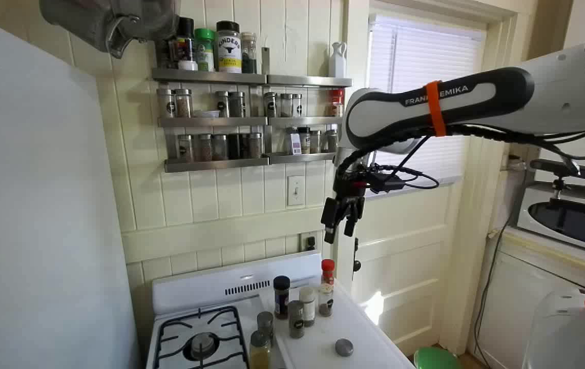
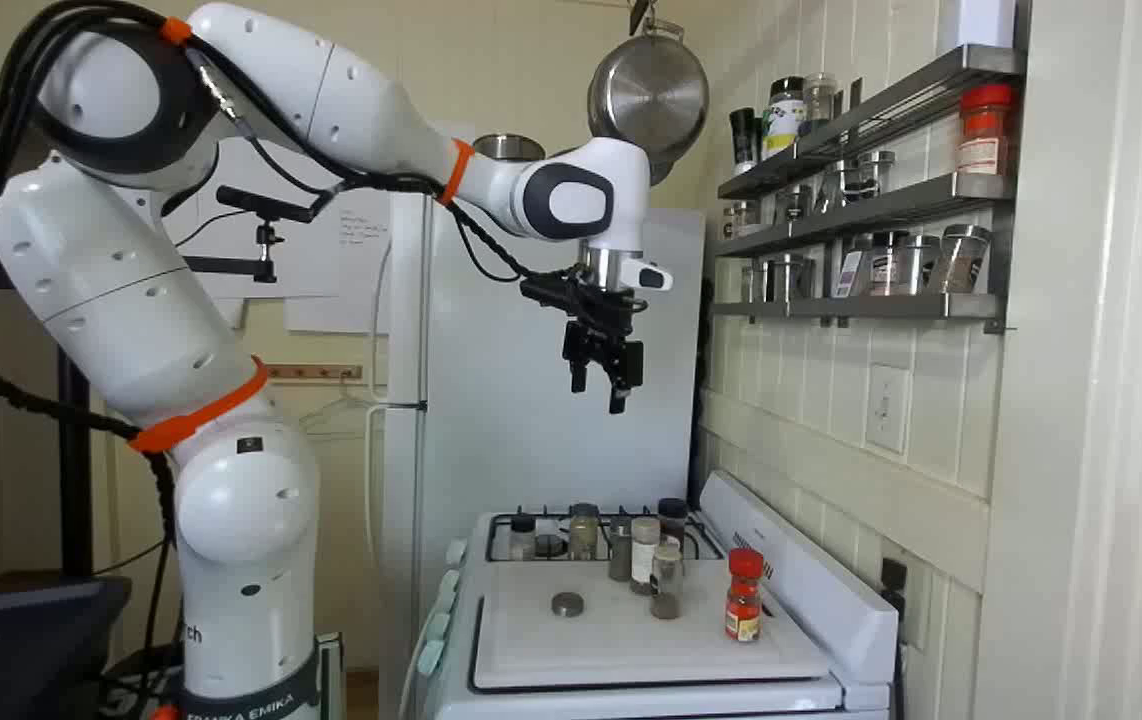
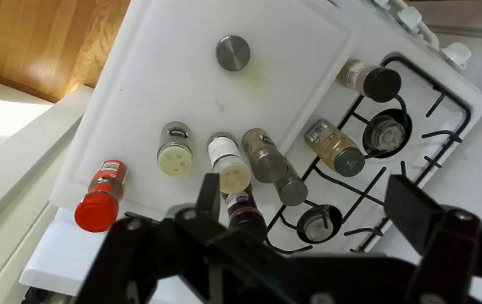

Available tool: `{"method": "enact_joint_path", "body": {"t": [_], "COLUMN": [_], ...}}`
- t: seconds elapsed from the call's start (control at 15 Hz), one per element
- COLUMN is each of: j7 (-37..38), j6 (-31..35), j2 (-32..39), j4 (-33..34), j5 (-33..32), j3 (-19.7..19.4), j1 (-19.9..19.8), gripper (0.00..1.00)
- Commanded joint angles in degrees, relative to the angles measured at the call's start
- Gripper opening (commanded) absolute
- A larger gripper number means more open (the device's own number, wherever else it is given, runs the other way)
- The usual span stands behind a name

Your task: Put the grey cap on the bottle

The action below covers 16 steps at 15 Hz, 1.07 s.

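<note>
The gripper [image 3: 310, 200] is hanging empty, jaws standing apart. At its wrist-view eleven o'clock, the grey cap [image 3: 233, 52] is lying on the white board [image 3: 161, 80]; grasping and capping are pending. At the cap's six and seven, the white-labelled bottle [image 3: 226, 156] and clear bottle [image 3: 174, 145] are showing holed tops, either perhaps awaiting it. Only exterior views are showing the wall shelves [image 1: 251, 121].

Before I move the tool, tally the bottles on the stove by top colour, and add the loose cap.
Red top: 1
Green top: 1
Black tops: 2
Grey tops: 2
Cream tops: 2
Loose cap: 1
Total: 9
</note>
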Motion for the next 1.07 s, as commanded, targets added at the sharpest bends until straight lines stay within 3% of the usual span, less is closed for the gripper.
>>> {"method": "enact_joint_path", "body": {"t": [0.0,0.47,0.8,1.0], "j7": [-0.3,0.0,8.5,12.9], "j6": [-0.1,-0.3,1.5,6.7], "j2": [0.1,0.9,5.9,10.1], "j4": [0.1,-0.3,-6.9,-11.0], "j5": [0.3,0.5,-2.4,-3.8], "j3": [0.6,1.0,6.1,8.6], "j1": [-0.8,-0.5,-1.2,-1.3], "gripper": [1.00,1.00,1.00,1.00]}}
